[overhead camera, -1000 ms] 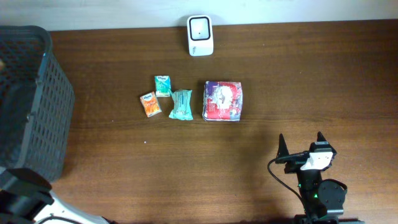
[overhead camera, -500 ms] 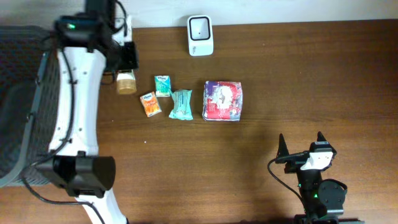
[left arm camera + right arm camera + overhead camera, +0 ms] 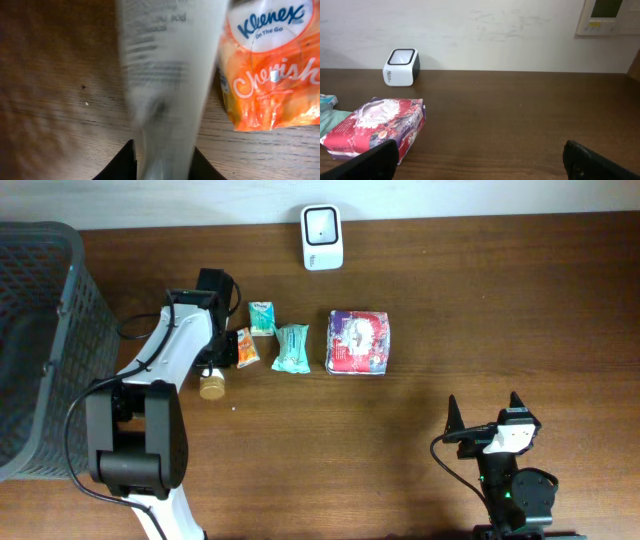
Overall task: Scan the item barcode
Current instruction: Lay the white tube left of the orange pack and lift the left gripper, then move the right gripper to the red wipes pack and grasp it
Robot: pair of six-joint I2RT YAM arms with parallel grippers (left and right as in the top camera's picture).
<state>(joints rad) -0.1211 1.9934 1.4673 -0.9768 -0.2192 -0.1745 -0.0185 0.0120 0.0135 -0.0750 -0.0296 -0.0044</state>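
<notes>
A small white tube (image 3: 211, 386) with a tan cap and a printed label sits just left of the orange Kleenex pack (image 3: 241, 347). In the left wrist view the tube (image 3: 165, 75) is blurred and stands between my left gripper's (image 3: 162, 160) two black fingers, which flank it closely. Whether they still press on it I cannot tell. From overhead, the left gripper (image 3: 212, 368) points down at the tube. The white scanner (image 3: 322, 223) stands at the table's far edge. My right gripper (image 3: 485, 412) rests at the near right, open and holding nothing.
A green pack (image 3: 262, 317), a teal pack (image 3: 291, 347) and a red-and-purple pack (image 3: 358, 341) lie in a row right of the orange pack. A dark mesh basket (image 3: 62, 300) stands at the left edge. The right wrist view shows the scanner (image 3: 401, 67) and red-and-purple pack (image 3: 375, 125).
The left arm swung in with the tube, then carried it from the far left down to beside the orange pack. The right arm has not moved.
</notes>
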